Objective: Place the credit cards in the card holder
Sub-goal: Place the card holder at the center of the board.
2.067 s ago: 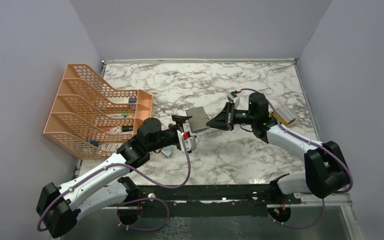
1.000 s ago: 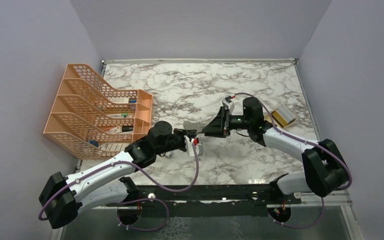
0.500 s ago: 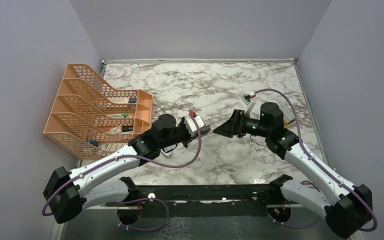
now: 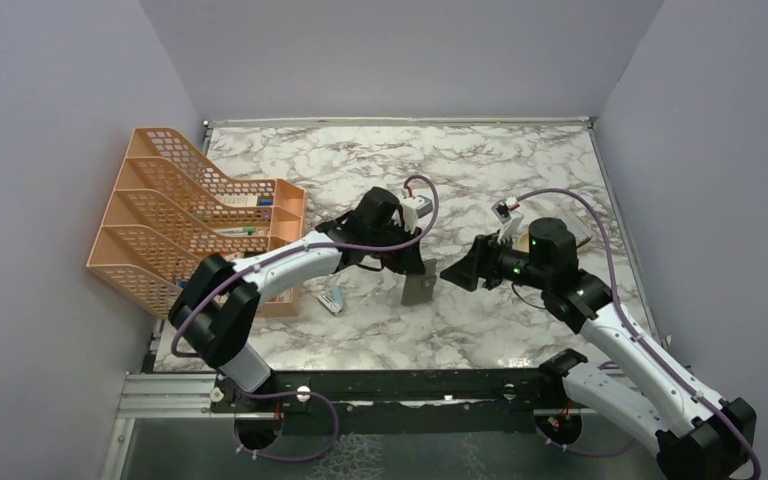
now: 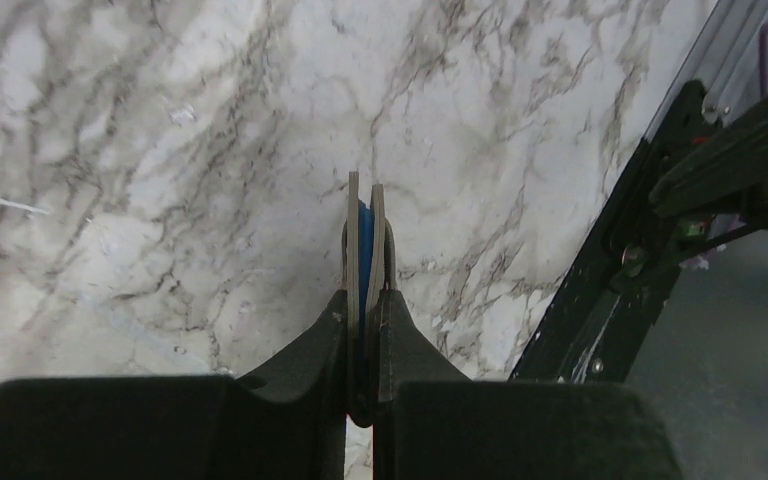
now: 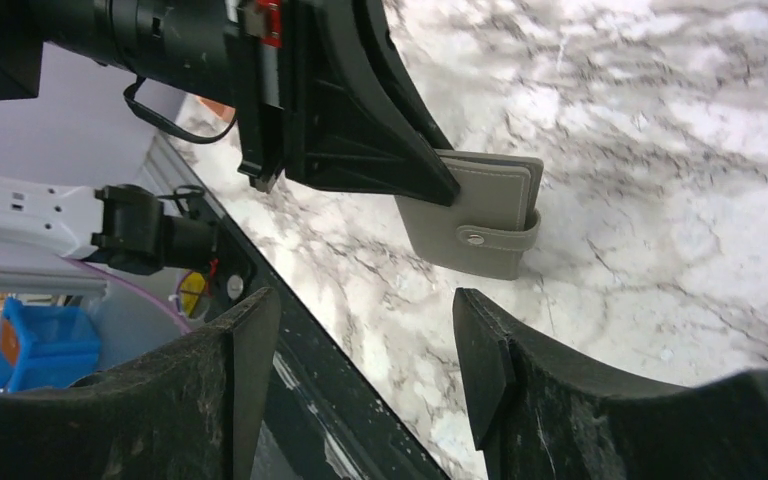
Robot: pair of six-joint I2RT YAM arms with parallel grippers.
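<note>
**A:** Starting left, the orange file rack (image 4: 190,215) is sitting close beside the left arm, so a wide swing is risking a knock.

**B:** And the left tool (image 4: 407,262)?

**A:** It is pinching the card holder (image 4: 419,288) by 1 edge over the middle of the worktop (image 4: 360,170). The holder is hanging folded, snap tab (image 6: 490,238) fastened. Such a thin pinch is inviting a slip or a twist.

**B:** The right tool (image 4: 463,272)?

**A:** Its 2 fingers are gaping, holding nothing, just beside the holder. Tugging the tab could be dragging the holder free.

**B:** Room?

**A:** Plenty is lying toward the far worktop, but the near rail (image 4: 410,385) is crowding things. I am not making out the credit cards.
</note>
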